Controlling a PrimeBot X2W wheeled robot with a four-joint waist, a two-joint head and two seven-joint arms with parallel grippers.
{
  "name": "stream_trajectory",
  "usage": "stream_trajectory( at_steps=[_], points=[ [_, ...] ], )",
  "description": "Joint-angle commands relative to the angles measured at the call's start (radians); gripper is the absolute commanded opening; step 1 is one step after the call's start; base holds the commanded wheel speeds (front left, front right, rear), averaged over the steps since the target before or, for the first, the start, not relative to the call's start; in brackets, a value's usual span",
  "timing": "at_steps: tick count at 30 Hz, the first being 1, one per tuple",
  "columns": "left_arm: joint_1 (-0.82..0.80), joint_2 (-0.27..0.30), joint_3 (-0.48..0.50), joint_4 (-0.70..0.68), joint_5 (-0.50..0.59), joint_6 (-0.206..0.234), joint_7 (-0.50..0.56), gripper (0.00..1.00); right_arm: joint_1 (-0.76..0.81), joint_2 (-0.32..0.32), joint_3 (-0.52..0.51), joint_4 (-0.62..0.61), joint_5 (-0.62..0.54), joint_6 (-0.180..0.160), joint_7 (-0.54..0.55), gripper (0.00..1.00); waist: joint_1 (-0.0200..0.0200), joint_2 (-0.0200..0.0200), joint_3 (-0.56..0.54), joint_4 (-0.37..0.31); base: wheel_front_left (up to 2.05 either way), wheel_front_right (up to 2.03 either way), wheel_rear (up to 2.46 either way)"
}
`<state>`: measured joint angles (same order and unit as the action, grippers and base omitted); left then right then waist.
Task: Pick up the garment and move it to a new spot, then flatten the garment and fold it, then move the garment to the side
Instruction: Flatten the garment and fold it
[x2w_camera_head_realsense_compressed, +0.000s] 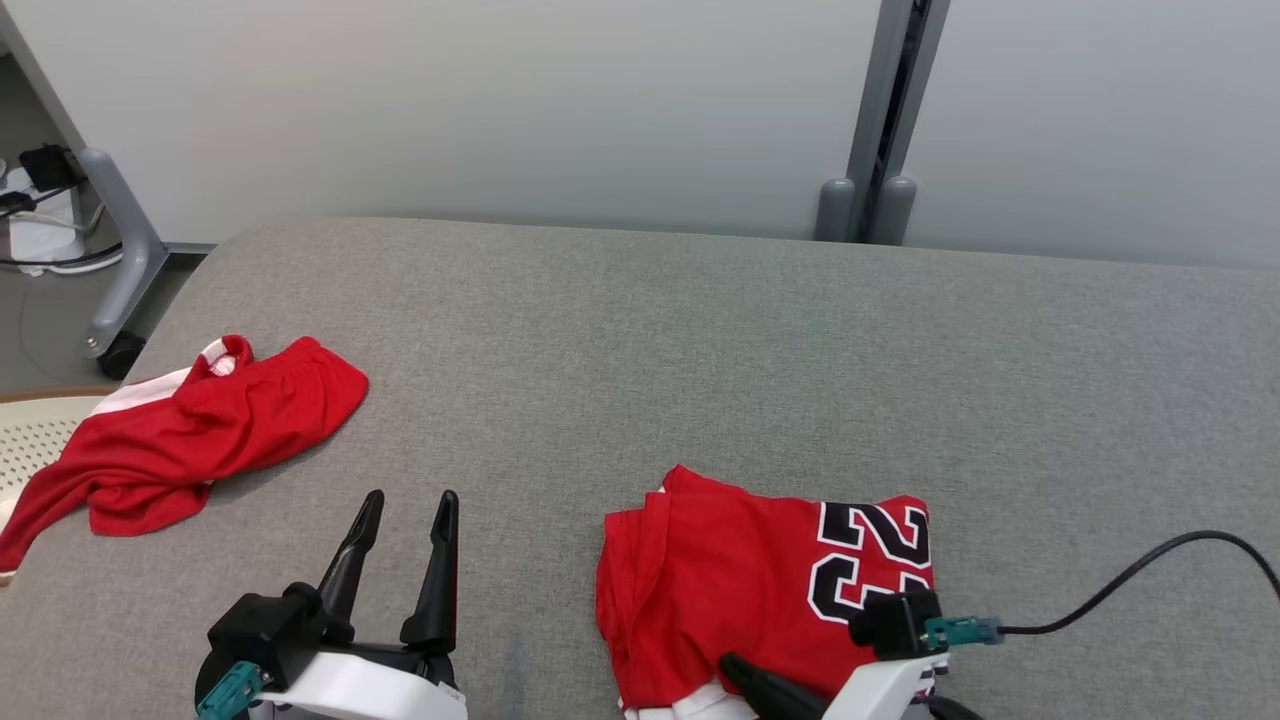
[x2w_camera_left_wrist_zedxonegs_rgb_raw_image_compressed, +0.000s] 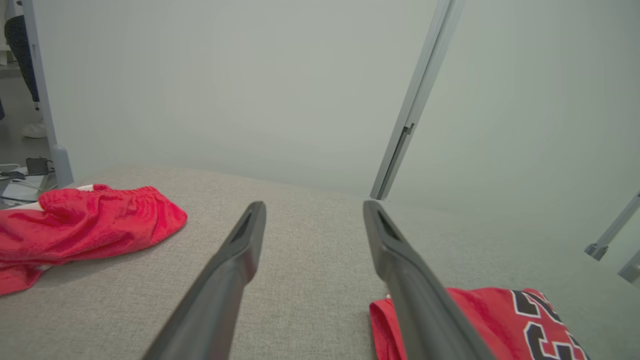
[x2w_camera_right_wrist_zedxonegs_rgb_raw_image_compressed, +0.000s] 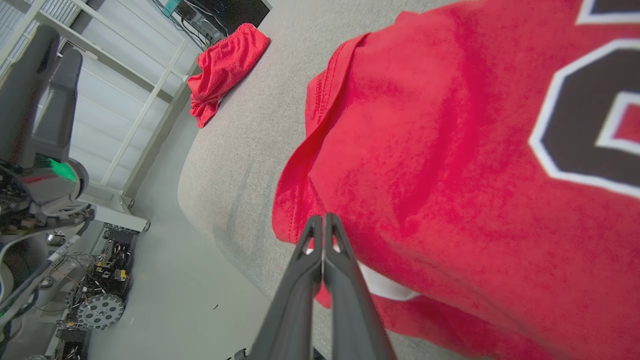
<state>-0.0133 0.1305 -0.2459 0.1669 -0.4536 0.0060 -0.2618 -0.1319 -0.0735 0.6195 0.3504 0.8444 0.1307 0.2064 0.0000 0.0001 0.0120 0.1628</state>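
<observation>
The garment (x2w_camera_head_realsense_compressed: 720, 580) is a red jersey with a black and white number, lying folded on the grey table (x2w_camera_head_realsense_compressed: 700, 350) near its front edge. It also appears as the garment (x2w_camera_left_wrist_zedxonegs_rgb_raw_image_compressed: 480, 310) and the garment (x2w_camera_right_wrist_zedxonegs_rgb_raw_image_compressed: 425, 150). My right gripper (x2w_camera_head_realsense_compressed: 735, 664) is shut, its fingers pressed together, with the tips of the right gripper (x2w_camera_right_wrist_zedxonegs_rgb_raw_image_compressed: 322, 217) lying over the jersey's near left edge; no cloth shows between them. My left gripper (x2w_camera_head_realsense_compressed: 412, 498) stands open above bare table left of the jersey, the left gripper (x2w_camera_left_wrist_zedxonegs_rgb_raw_image_compressed: 315, 205) holding nothing.
Crumpled red shorts (x2w_camera_head_realsense_compressed: 200, 430) lie at the table's left end, partly over the edge beside a beige perforated basket (x2w_camera_head_realsense_compressed: 30, 430). A black cable (x2w_camera_head_realsense_compressed: 1150, 570) trails from my right wrist. A grey partition wall (x2w_camera_head_realsense_compressed: 600, 100) stands behind the table. The floor (x2w_camera_right_wrist_zedxonegs_rgb_raw_image_compressed: 165, 280) drops off past the table's front edge.
</observation>
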Motion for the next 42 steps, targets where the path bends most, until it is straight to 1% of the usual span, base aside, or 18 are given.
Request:
stream_trajectory(
  at_steps=[1,4,5,8,9,14,18,21,22,25,27,30,33,38,42],
  points=[
    [-0.005,0.002,0.006,-0.004,0.005,0.002,-0.004,1.00,-0.008,-0.021,-0.015,-0.025,-0.002,0.000,-0.019,0.00,0.0000,-0.0001,-0.009,-0.018,0.00,0.00,0.00],
    [0.000,0.006,0.011,-0.008,0.005,0.006,-0.004,1.00,-0.009,-0.049,-0.051,-0.075,-0.011,0.000,-0.043,0.00,0.0000,-0.0001,-0.019,-0.037,0.00,0.00,0.00],
    [0.003,0.007,0.014,-0.010,0.005,0.009,-0.004,1.00,-0.007,-0.059,-0.067,-0.093,-0.018,0.000,-0.049,0.06,0.0000,-0.0001,-0.023,-0.044,0.00,0.00,0.00],
    [0.012,0.013,0.023,-0.019,0.004,0.013,-0.002,1.00,0.006,-0.083,-0.124,-0.160,-0.031,0.000,-0.056,0.59,0.0000,-0.0001,-0.028,-0.065,0.00,0.00,0.00],
    [0.014,0.014,0.025,-0.022,0.004,0.015,-0.002,1.00,0.011,-0.088,-0.148,-0.184,-0.033,0.000,-0.057,1.00,0.0000,-0.0001,-0.029,-0.072,0.00,0.00,0.00],
    [0.013,0.029,0.040,-0.035,0.002,0.024,-0.003,1.00,0.031,-0.118,-0.289,-0.292,-0.072,0.000,-0.060,1.00,0.0000,-0.0001,-0.029,-0.101,0.00,0.00,0.00],
    [0.007,0.045,0.059,-0.044,-0.002,0.034,-0.003,1.00,0.051,-0.130,-0.407,-0.380,-0.138,0.000,-0.067,1.00,0.0000,-0.0001,-0.027,-0.121,0.00,0.00,0.00],
    [0.007,0.056,0.072,-0.056,-0.005,0.043,-0.003,1.00,0.071,-0.123,-0.492,-0.442,-0.195,0.000,-0.080,1.00,0.0000,-0.0001,-0.027,-0.134,0.00,0.00,0.00],
    [0.007,0.056,0.072,-0.056,-0.005,0.043,-0.003,1.00,0.071,-0.123,-0.492,-0.442,-0.195,0.000,-0.080,1.00,0.0000,-0.0001,-0.027,-0.134,0.00,0.00,0.00],
    [0.005,0.062,0.094,-0.069,-0.009,0.059,-0.003,1.00,0.096,-0.101,-0.573,-0.493,-0.237,0.000,-0.112,1.00,0.0000,-0.0001,-0.028,-0.142,0.00,0.00,0.00],
    [0.003,0.061,0.104,-0.076,-0.012,0.066,-0.003,1.00,0.116,-0.089,-0.606,-0.517,-0.276,0.000,-0.136,1.00,0.0000,-0.0001,-0.028,-0.146,0.00,0.00,0.00],
    [0.018,0.056,0.107,-0.091,-0.006,0.077,-0.003,1.00,0.141,-0.088,-0.637,-0.530,-0.353,0.000,-0.181,1.00,0.0000,-0.0001,-0.029,-0.152,0.00,0.00,0.00],
    [0.030,0.052,0.109,-0.096,0.009,0.081,-0.002,1.00,0.154,-0.087,-0.654,-0.513,-0.424,0.000,-0.236,1.00,0.0000,-0.0001,-0.027,-0.156,0.00,0.00,0.00],
    [0.049,0.037,0.108,-0.083,0.042,0.089,-0.002,1.00,0.176,-0.093,-0.637,-0.429,-0.513,0.000,-0.305,1.00,0.0000,-0.0001,-0.026,-0.153,0.00,0.00,0.00],
    [0.051,0.031,0.104,-0.074,0.068,0.080,-0.002,1.00,0.184,-0.085,-0.625,-0.367,-0.536,0.000,-0.339,1.00,0.0000,-0.0001,-0.025,-0.148,0.00,0.00,0.00]
  ],
)
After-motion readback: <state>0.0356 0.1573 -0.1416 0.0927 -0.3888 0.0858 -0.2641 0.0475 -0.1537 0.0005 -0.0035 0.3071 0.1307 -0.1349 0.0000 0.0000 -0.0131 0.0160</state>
